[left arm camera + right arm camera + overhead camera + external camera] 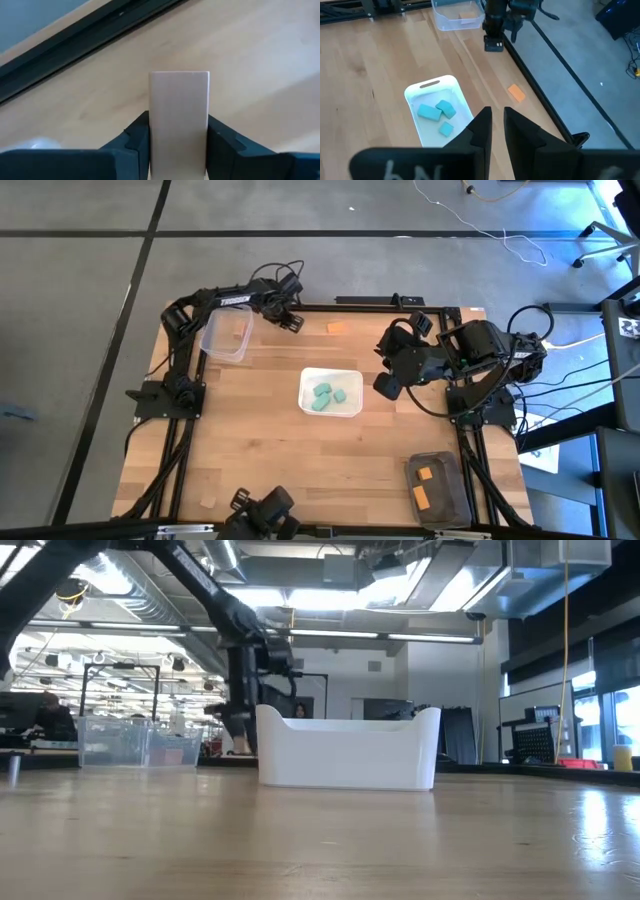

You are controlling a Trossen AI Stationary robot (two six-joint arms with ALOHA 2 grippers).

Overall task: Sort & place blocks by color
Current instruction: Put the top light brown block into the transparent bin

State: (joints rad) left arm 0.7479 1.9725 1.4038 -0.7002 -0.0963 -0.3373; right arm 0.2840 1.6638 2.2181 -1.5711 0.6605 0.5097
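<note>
Surface, high view: pale wood surface (pixel 260 440) in a black frame, grey floor around it.
White tray, high view: the white tray (pixel 331 373) sits mid-surface with three teal blocks (pixel 328 397) in it.
Tubs, high view: a clear tub (pixel 226 337) stands at the far left by the left arm; a dark tub (pixel 436 489) at the near right holds two orange blocks (pixel 424 484).
Loose block, high view: one orange block (pixel 335 328) lies near the far edge.
Left claw, high view: the left claw (pixel 293 322) is at the far edge, just beside the clear tub.
Right claw, high view: the right claw (pixel 386 387) hangs right of the white tray.
Low view: white tray in the middle, clear tub to its left, an arm coming down behind.
Left wrist view: fingers (pixel 137 140) clamp a pale wood block (pixel 179 120) on both sides, above the surface.
Right wrist view: fingers (pixel 481 127) nearly together, holding nothing; teal blocks in the tray beyond.
</note>
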